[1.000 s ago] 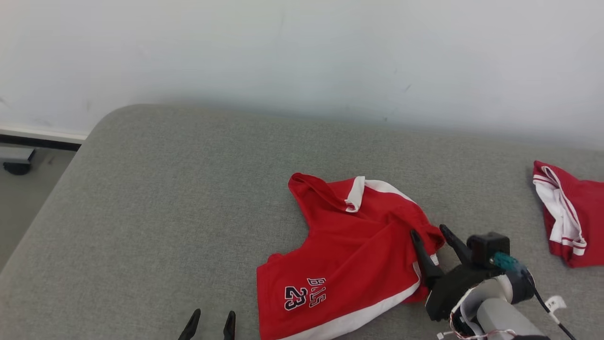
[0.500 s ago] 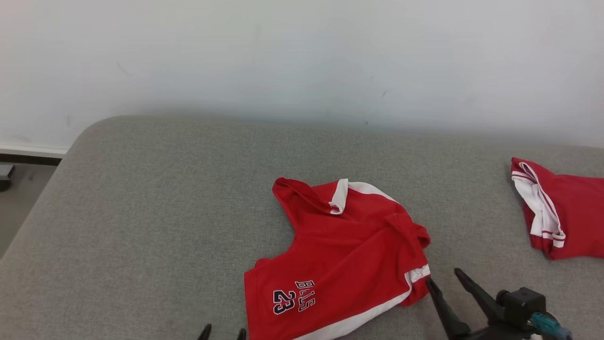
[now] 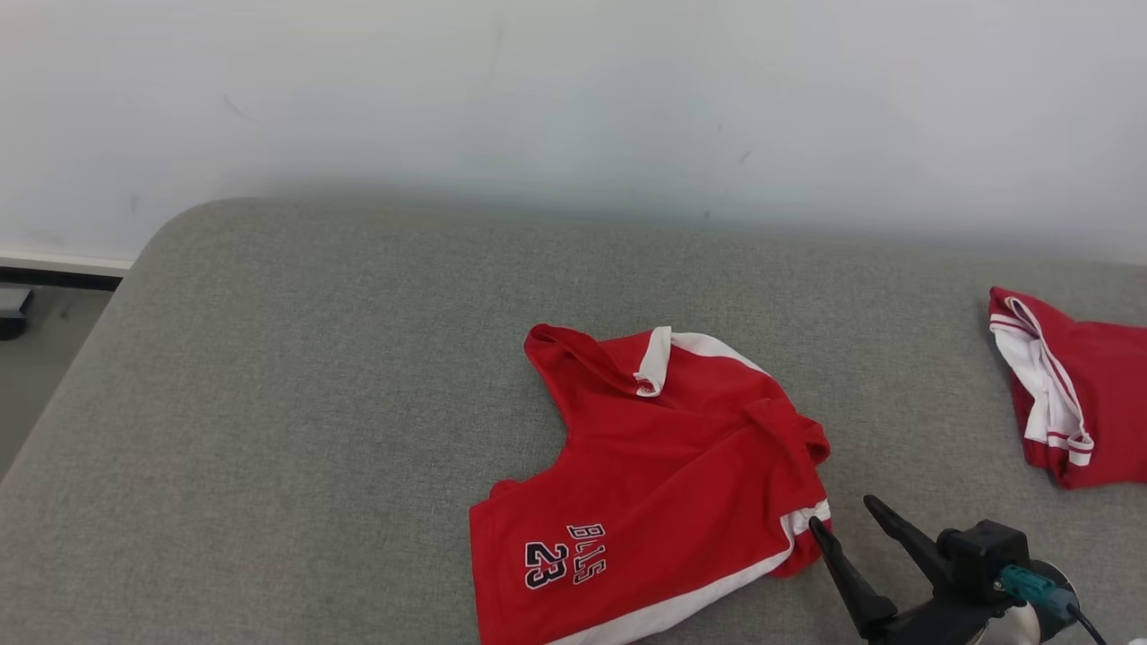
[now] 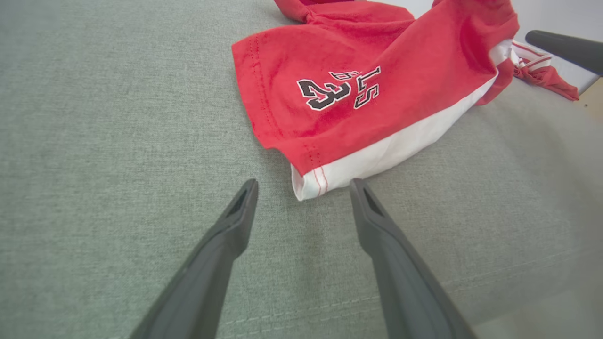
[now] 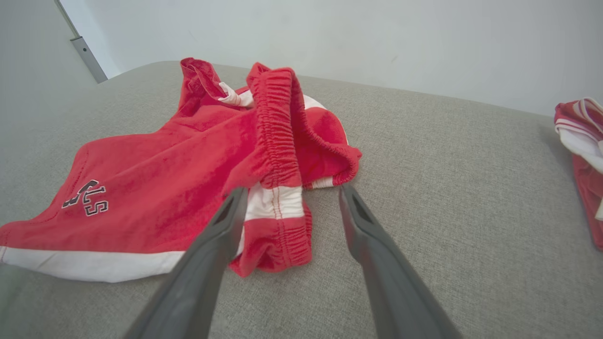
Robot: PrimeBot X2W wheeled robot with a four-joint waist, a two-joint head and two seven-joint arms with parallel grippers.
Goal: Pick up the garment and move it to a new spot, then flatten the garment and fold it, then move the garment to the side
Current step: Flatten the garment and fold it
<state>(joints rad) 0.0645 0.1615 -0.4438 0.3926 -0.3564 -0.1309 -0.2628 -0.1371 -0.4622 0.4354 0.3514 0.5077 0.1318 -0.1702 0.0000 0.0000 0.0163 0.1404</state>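
We hold our right claw (image 3: pixel 841 512) with fingers apart and empty, its tips just beside the waistband of the red shorts (image 3: pixel 663 475). Our left claw (image 4: pixel 304 182) is spread wide as well, near their white hem. The shorts lie rumpled on the grey cushion (image 3: pixel 296 376), with another red garment (image 3: pixel 1093 394) well apart on our right

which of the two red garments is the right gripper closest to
The red shorts printed 23, in the middle: the open right gripper sits at their waistband. The other red garment lies apart at the far right edge.
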